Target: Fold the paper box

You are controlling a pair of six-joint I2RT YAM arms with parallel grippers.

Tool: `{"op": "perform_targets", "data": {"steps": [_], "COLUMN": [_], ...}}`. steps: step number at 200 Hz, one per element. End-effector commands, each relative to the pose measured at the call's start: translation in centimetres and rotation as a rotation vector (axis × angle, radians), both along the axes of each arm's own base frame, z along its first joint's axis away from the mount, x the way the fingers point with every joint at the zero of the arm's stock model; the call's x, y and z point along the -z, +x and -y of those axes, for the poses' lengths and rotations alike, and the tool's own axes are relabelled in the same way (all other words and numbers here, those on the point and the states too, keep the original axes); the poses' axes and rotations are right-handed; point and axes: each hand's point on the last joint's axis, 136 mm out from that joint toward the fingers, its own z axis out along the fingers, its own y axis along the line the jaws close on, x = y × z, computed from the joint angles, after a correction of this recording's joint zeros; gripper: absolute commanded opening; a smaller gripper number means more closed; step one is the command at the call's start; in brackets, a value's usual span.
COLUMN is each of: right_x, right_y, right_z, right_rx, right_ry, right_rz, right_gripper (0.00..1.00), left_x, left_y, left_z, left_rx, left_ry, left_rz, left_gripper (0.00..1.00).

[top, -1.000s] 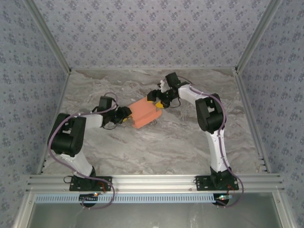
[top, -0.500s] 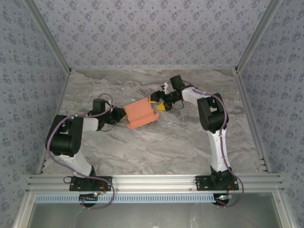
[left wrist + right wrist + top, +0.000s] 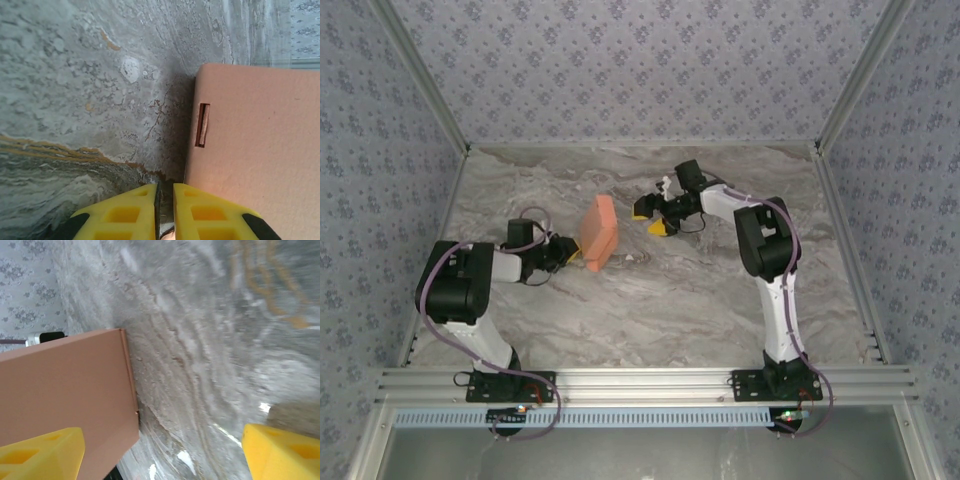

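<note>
**Salmon-orange paper box (image 3: 598,232) stands on edge, with no pinch to stop a fall**

From above, the paper box rises tilted from the marble-patterned surface (image 3: 670,300), left of centre. The left gripper (image 3: 572,254) sits at its lower near corner, pressed almost together with nothing between its fingers. The right gripper (image 3: 651,217) hovers near the box's far side, spread wide and apart from it.

The left wrist camera shows the yellow fingers (image 3: 120,215) with a bare sliver between them, and a panel with a narrow slot (image 3: 202,125) just beside. With no hold on it, the box could slip or twist flat if the arm swings.

The right wrist camera looks past the wide-open gripper at a plain panel whose edge meets the surface. An approach at the wrong angle would probably shove the box, or crease the thin card rather than fold it.
</note>
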Motion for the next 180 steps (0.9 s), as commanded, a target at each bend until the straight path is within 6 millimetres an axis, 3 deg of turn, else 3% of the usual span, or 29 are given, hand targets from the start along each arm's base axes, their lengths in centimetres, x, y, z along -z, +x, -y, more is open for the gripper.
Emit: {"op": "perform_targets", "data": {"steps": [1, 58, 117, 133, 180], "right_x": [-2.9, -4.1, -5.9, -6.6, -7.4], "right_y": [0.1, -0.8, -0.5, -0.6, -1.4], "right_z": [-1.4, -3.1, -3.5, -4.0, -5.6], "right_rx": [-0.026, -0.074, -0.018, -0.017, -0.042], "right_ry": [0.029, 0.003, 0.075, 0.098, 0.098], "right_rz": [0.052, 0.084, 0.048, 0.047, 0.063], "right_gripper": [0.85, 0.85, 0.85, 0.84, 0.84], "left_x": [1.8, 1.9, 1.3, 0.8, -0.8], "left_y": [-1.3, -1.2, -1.1, -1.2, -1.9], "left_z": [-0.3, -0.4, -0.6, -1.4, -5.0], "left_rx": [-0.003, -0.001, -0.025, -0.065, -0.202], "left_ry": [0.029, 0.041, 0.043, 0.074, 0.163], "left_rz": [-0.086, -0.091, -0.097, -0.102, -0.145], "left_gripper": [0.17, 0.18, 0.22, 0.29, 0.34]}}
